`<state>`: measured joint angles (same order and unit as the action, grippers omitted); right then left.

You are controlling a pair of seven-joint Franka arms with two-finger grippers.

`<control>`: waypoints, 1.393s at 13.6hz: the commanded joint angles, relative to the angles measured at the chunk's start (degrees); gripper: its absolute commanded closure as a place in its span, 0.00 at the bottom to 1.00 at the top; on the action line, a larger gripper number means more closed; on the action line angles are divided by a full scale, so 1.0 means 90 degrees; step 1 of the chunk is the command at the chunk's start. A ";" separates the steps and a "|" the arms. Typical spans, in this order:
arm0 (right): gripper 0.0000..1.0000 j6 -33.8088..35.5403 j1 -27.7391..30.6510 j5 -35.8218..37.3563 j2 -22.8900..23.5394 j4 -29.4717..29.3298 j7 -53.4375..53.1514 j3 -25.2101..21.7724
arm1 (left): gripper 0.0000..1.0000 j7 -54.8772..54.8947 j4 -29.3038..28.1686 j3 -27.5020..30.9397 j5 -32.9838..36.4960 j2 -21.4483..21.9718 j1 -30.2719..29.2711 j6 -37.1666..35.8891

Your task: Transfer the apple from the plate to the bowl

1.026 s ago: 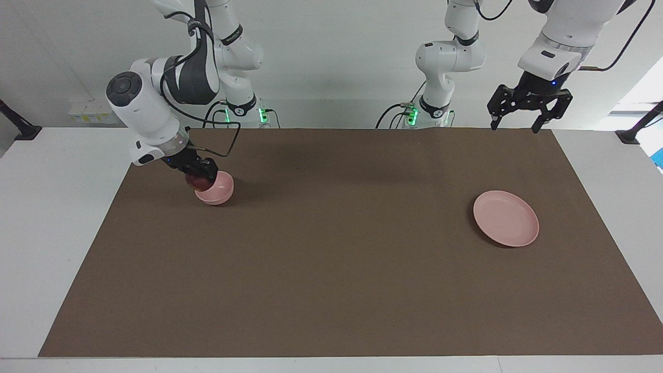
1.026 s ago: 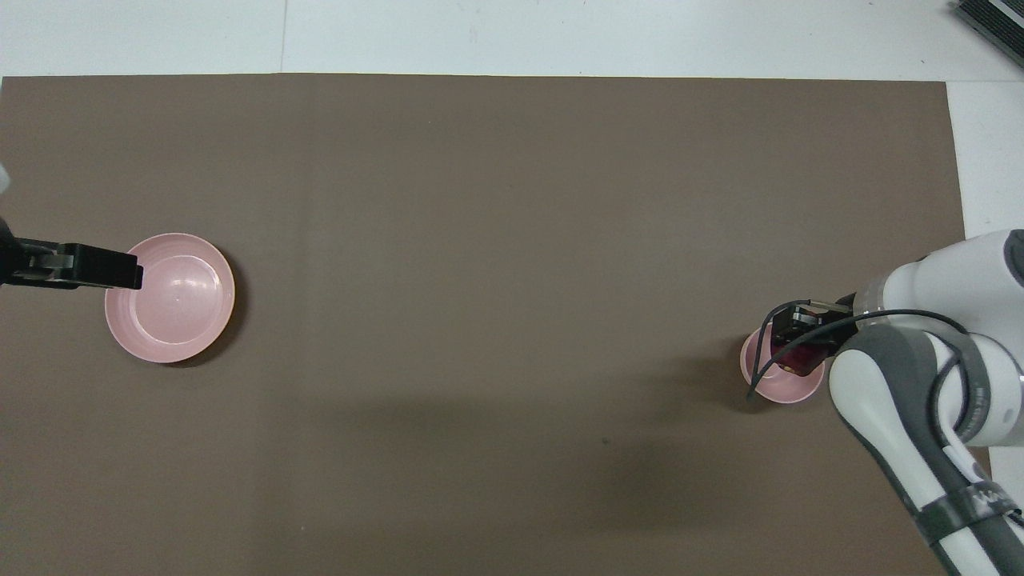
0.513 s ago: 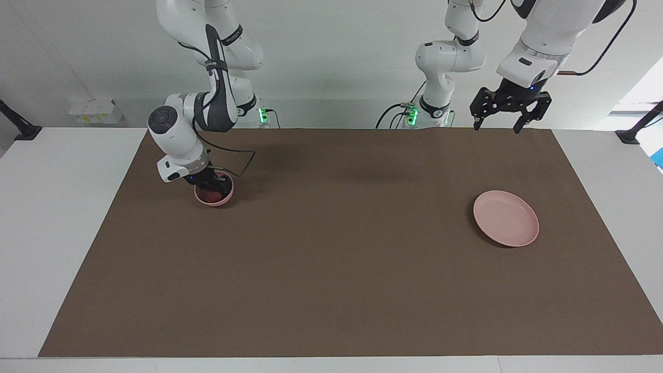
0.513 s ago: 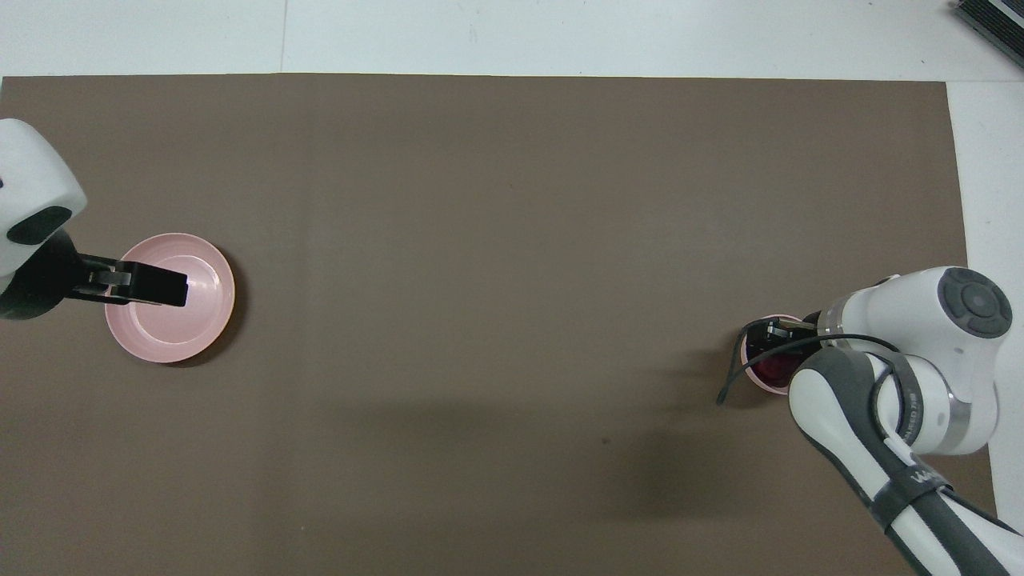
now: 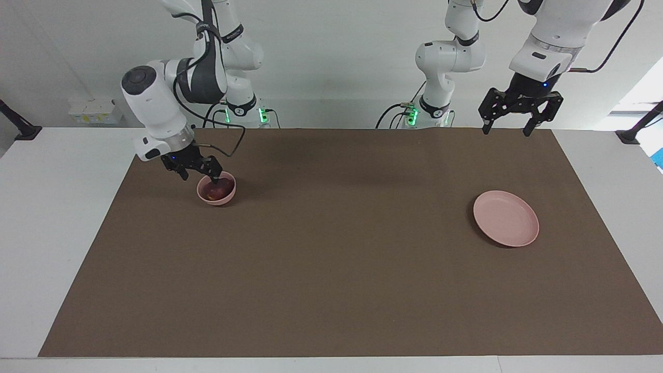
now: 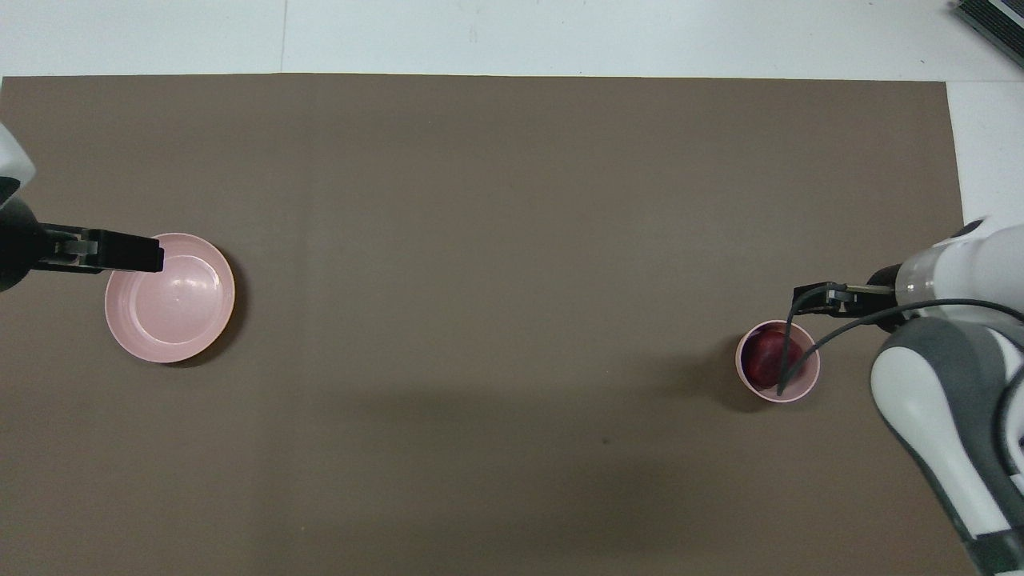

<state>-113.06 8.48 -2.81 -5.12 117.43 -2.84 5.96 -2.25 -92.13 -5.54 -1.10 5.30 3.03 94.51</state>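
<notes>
While the arms stood at either end of the bench (image 5: 331, 311), items lay as listed:
Apple (image 5: 214, 192): sat inside the bowl, dark red, free of any grip; also seen from overhead (image 6: 767, 357).
Bowl (image 5: 228, 197): small, deep, pale pink, on the brown mat (image 5: 331, 248) toward the right arm's end, close to the robots' edge.
Plate (image 5: 505, 218): wide, flat, pale pink, bare, toward the left arm's end, well apart from the bowl.
Right gripper (image 5: 198, 172): raised beside the bowl on the side away from the robots, jaws spread apart, nothing held; both fingertips hung clear of the apple.
Left gripper (image 5: 509, 127): raised over the mat near the plate, jaws apart, empty; arm waited.
Cable (image 6: 788, 340): black loop from right wrist, crossing over the bowl in overhead view.
</notes>
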 commanded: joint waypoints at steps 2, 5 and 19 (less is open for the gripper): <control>0.00 0.1173 0.0132 0.0555 0.0159 -0.1521 0.0443 0.0021 | 0.00 -0.0024 0.0139 -0.0019 -0.0054 -0.0003 -0.0229 -0.0013; 0.00 0.1964 0.0084 0.0556 0.0246 -0.2449 -0.0220 0.0070 | 0.00 -0.0004 0.0119 -0.0019 -0.0044 0.0046 -0.0229 -0.0130; 0.00 0.3051 -0.0307 0.0420 0.0598 -0.3547 -0.0046 0.0109 | 0.00 -0.0004 0.0159 -0.0019 -0.0044 0.0075 -0.0229 -0.0687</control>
<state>-85.73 5.13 0.82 0.72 85.02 -3.93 6.61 -2.20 -90.99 -5.40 -1.10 5.56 1.52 89.39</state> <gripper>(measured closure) 0.000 0.000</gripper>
